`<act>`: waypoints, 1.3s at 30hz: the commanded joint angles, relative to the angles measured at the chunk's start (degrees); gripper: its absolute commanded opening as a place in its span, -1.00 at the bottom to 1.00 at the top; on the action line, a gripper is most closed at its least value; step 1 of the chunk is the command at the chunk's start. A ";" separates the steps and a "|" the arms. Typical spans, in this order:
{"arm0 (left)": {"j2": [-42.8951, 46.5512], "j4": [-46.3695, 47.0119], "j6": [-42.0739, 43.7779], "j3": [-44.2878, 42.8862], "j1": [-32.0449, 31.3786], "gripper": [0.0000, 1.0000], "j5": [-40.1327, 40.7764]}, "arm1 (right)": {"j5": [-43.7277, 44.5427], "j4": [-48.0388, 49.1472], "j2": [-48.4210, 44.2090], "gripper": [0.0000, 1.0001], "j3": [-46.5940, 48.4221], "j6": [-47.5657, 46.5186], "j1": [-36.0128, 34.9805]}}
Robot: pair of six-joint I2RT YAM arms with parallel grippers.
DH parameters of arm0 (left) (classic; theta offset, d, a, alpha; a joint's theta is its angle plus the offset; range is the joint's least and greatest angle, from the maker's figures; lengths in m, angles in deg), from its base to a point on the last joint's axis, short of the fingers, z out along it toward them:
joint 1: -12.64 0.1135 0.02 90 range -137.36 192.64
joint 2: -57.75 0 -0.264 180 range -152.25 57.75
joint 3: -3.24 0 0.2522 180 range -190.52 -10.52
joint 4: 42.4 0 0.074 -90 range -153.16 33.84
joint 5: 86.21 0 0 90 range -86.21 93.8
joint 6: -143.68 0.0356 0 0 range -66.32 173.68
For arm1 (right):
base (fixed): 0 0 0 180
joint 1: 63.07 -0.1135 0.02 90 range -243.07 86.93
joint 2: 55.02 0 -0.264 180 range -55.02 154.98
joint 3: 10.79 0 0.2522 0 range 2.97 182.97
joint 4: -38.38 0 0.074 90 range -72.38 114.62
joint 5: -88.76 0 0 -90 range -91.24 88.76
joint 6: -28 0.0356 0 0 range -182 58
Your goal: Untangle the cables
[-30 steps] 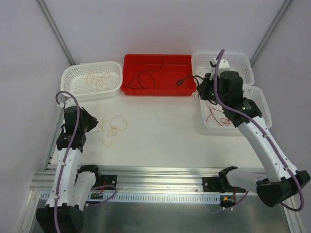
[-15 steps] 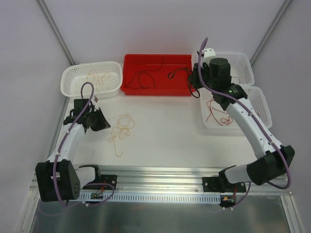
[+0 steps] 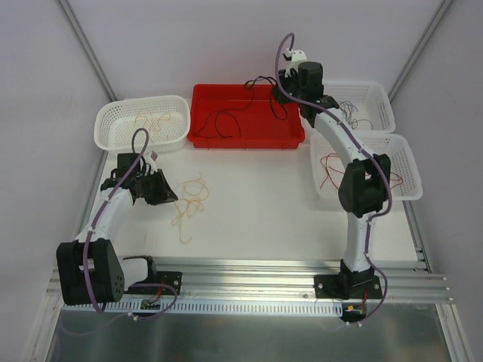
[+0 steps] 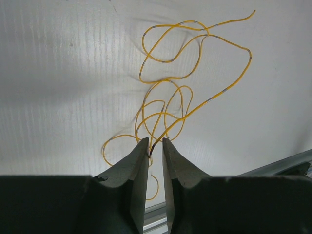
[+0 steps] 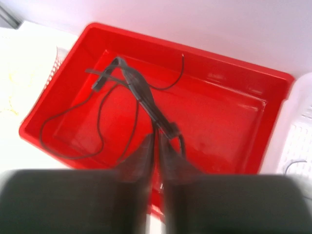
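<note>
Over the red bin (image 3: 241, 140), right gripper (image 5: 157, 139) is clamped on a black cable (image 5: 141, 92), while left gripper (image 4: 156, 142) sits cracked open, straddling a yellow cable (image 4: 189, 23).

The left fingers (image 3: 166, 194) sit low over the tabletop (image 3: 272, 211). Their tips point at a tangled yellow cable (image 3: 190, 202) lying just ahead of them.

The right fingers (image 3: 284, 75) stand high over the rear rim of the red bin (image 3: 245, 142). A black cable (image 3: 260, 81) runs from them down into the bin, where a further black strand (image 3: 223, 121) lies.

Beyond the left fingers, a white basket (image 3: 143, 148) holds tan cables (image 3: 151, 121). A second basket (image 3: 407, 177), nearer the arm bases than the right fingers, holds red cables (image 3: 332, 170).
</note>
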 commanded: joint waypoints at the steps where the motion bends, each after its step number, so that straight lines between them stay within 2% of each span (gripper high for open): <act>1: 0.18 -0.42 1.09 -1.07 0.52 -0.63 -1.16 | -2.41 1.99 7.88 -0.53 9.53 2.21 1.16; 4: 0.00 -0.42 1.01 -1.07 0.52 -0.57 -0.98 | -2.77 -0.56 12.81 0.17 14.03 4.06 2.12; 7: -0.17 -0.42 1.01 -1.16 0.52 -0.47 -0.98 | -3.81 -1.36 11.51 0.36 12.11 3.45 2.30; 14: 0.53 -0.41 0.74 -0.98 0.52 -0.32 -0.45 | -15.57 -3.03 2.39 0.40 1.13 -0.41 1.16; 17: 0.88 -0.42 0.57 -0.98 0.52 -0.31 -0.54 | -19.71 -4.69 -0.80 0.41 -2.92 -4.62 -0.68; 22: 1.49 -0.33 0.57 -0.81 0.52 -0.31 0.16 | -22.01 -16.02 -0.37 0.41 1.46 -13.85 -5.16; 29: 2.20 -0.24 0.57 -0.54 0.44 -0.27 0.34 | -18.41 -18.67 1.57 0.39 2.96 -17.03 -11.05; 33: 4.48 -0.06 2.31 -0.63 -1.05 -0.02 2.08 | -17.18 -17.01 -2.81 0.36 -4.47 -15.19 -12.81; 34: 5.88 -0.15 2.67 -0.63 -1.67 0.13 3.23 | -16.05 -16.83 -6.13 0.36 -6.16 -14.83 -13.42; 36: 7.55 -0.06 3.11 -1.33 -3.86 0.30 5.51 | -15.34 -16.30 -9.75 0.36 -10.29 -13.26 -13.87; 37: 8.87 -0.15 3.20 -1.85 -4.48 0.48 6.57 | -14.90 -15.86 -14.21 0.38 -14.66 -12.64 -13.96; 39: 9.84 -0.15 3.90 -4.40 -7.10 0.61 7.98 | -14.28 -14.46 -18.80 0.40 -19.60 -10.71 -13.96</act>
